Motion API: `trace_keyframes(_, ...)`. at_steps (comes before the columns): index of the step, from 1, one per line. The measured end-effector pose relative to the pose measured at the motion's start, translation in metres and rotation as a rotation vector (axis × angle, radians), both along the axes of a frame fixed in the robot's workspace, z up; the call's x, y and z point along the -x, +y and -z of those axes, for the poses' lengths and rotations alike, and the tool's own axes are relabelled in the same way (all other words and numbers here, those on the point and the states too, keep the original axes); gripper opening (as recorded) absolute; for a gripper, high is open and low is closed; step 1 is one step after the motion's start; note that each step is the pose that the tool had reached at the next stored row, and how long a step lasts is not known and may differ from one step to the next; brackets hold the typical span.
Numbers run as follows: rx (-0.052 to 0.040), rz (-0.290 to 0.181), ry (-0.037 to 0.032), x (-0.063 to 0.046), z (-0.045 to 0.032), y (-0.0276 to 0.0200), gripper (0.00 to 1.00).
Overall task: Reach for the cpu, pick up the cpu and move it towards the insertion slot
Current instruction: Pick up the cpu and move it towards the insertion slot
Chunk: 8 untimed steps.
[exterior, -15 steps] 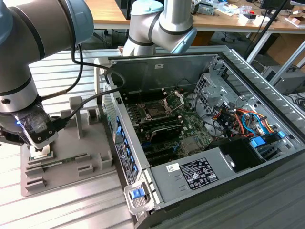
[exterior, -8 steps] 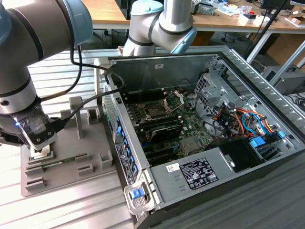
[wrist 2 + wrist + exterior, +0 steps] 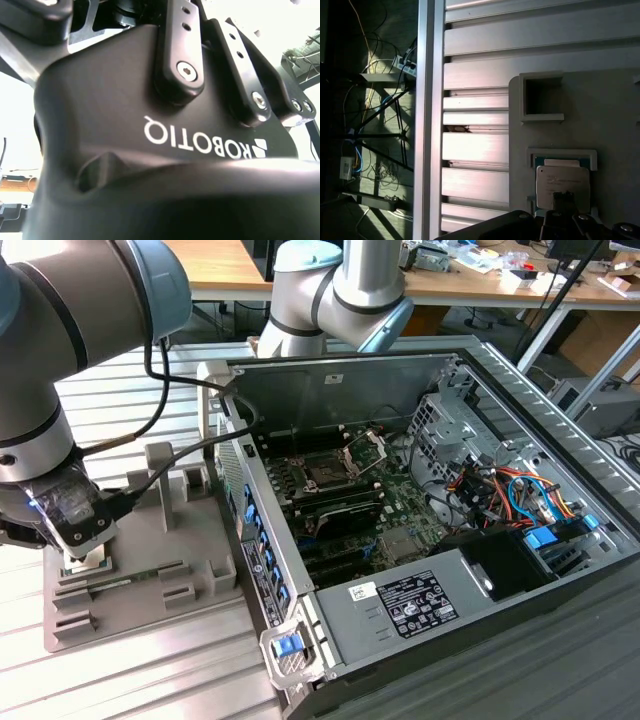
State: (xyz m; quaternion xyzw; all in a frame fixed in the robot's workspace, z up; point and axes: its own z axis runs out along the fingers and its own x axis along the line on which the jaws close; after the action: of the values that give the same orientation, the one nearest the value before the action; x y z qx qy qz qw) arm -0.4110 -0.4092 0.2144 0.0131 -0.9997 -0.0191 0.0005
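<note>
A grey robot arm (image 3: 40, 360) reaches down at the exterior view's left. Its gripper (image 3: 83, 540) is lowered onto a grey plastic tray (image 3: 150, 585), which rests on a slatted metal table (image 3: 150, 680).

In the first wrist view the processor chip (image 3: 563, 181) lies flat in a shallow square pocket of the tray (image 3: 615, 115) — silver face up, with a thin rim showing around it. A dark part of the gripper (image 3: 564, 202) overlaps one edge of the chip. Whether it touches the chip cannot be told, nor whether the gripper is wide, narrow or clamped. Near the chip's pocket the tray has a second square pocket (image 3: 541, 97) (deeper, and in shadow).

An open computer case (image 3: 330, 390) lies on its side just beside the tray, toward the exterior view's right. On the green circuit board (image 3: 400, 510) inside it sits the socket (image 3: 323, 474) — a dark square with a shiny metal frame, well apart from the chip and the gripper. Coloured cables (image 3: 510, 490) bunch further toward the exterior view's right.

The second wrist view looks closely at the gripper's black housing (image 3: 110, 100), with bolted links above it.
</note>
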Motion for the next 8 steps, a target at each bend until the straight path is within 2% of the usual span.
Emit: trace_keyframes(8, 0.0001, -0.001, 0.0002, 0.0019, 0.0027, -0.0005, 0.11)
